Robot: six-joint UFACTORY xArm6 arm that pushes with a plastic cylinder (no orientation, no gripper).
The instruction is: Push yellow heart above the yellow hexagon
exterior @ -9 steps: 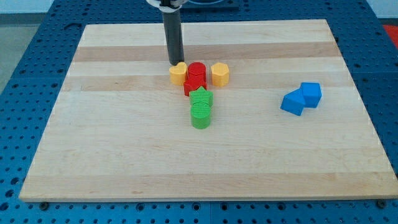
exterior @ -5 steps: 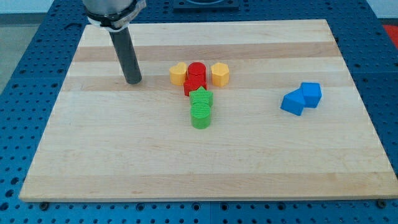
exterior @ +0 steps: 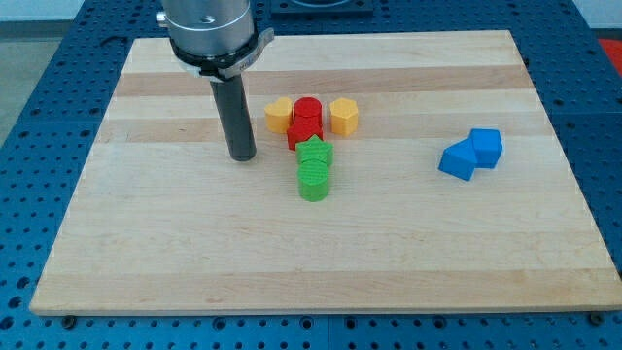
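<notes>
Pale, smooth wooden bench (exterior: 408,233) with visible grain; matt, ridged plastic blocks; dark matt rod; blue perforated metal surround (exterior: 39,58).

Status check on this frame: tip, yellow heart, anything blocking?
My tip down on the board, lower left of yellow heart, not touching. Heart level with yellow hexagon, not above it. Red blocks sit between them.
</notes>
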